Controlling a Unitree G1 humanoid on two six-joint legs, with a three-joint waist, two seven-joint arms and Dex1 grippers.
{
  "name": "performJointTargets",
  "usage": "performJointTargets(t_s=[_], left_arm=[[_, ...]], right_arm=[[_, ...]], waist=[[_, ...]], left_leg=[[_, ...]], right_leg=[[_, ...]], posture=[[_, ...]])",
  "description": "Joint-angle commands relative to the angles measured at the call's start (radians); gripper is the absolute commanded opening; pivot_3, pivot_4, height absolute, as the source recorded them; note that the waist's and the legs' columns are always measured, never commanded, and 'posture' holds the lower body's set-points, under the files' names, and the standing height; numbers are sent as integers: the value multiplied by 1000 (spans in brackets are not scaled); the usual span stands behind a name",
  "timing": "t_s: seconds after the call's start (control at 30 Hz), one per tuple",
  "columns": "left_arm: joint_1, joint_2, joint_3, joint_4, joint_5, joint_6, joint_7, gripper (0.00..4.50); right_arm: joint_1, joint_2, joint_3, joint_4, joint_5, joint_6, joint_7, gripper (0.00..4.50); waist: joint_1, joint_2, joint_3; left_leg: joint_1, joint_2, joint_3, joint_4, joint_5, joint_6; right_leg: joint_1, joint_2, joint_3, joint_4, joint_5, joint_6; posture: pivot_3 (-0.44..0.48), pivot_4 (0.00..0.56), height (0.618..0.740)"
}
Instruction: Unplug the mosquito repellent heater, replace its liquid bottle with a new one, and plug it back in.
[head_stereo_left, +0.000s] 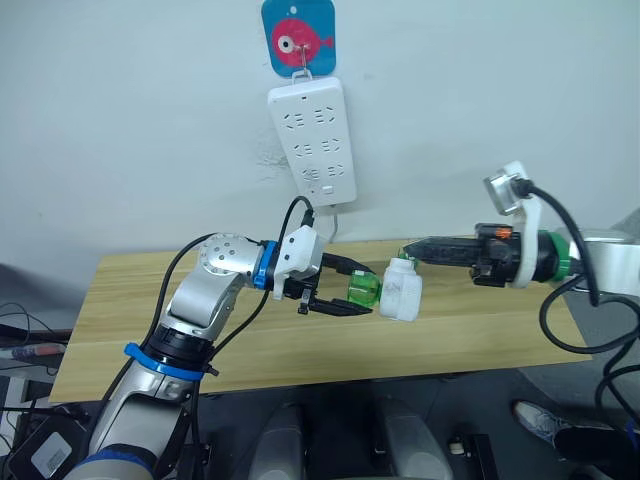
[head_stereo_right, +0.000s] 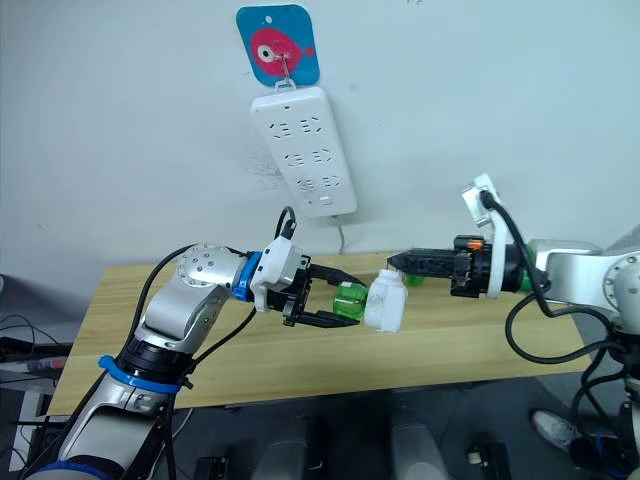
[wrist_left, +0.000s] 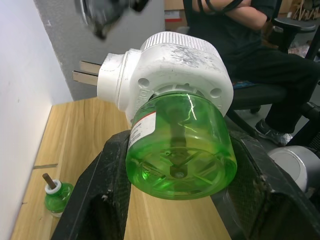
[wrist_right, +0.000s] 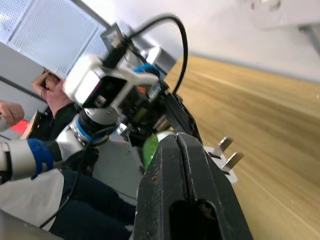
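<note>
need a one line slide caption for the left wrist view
Left tool gripping the green liquid bottle still screwed into the unplugged white mosquito repellent heater, with a spare green bottle standing on the wooden table.

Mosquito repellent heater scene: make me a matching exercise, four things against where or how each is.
1 heater
2 fitted bottle
3 spare bottle
4 power strip

a hangs on the wall
b stands on the table
c between the fingers of the left tool
d unplugged, prongs bare

Pairs: 1-d, 2-c, 3-b, 4-a.
</note>
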Motion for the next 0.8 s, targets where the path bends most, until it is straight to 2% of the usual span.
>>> performJointTargets(t_s=[0.03, 0.8], left_arm=[[-9, -12, 10, -54, -33, 3, 2, 2278], [-4, -35, 16, -83, -43, 10, 5, 2278]], right_arm=[[-15, 14, -2, 0, -46, 28, 43, 0], [16, 103, -36, 45, -117, 118, 46, 0]], waist=[[0, 0, 0], [0, 0, 0]], left_leg=[[0, 0, 0, 0, 0, 0], [0, 0, 0, 0, 0, 0]], right_leg=[[0, 0, 0, 0, 0, 0], [0, 0, 0, 0, 0, 0]], posture=[[-201, 215, 740], [-194, 207, 740]])
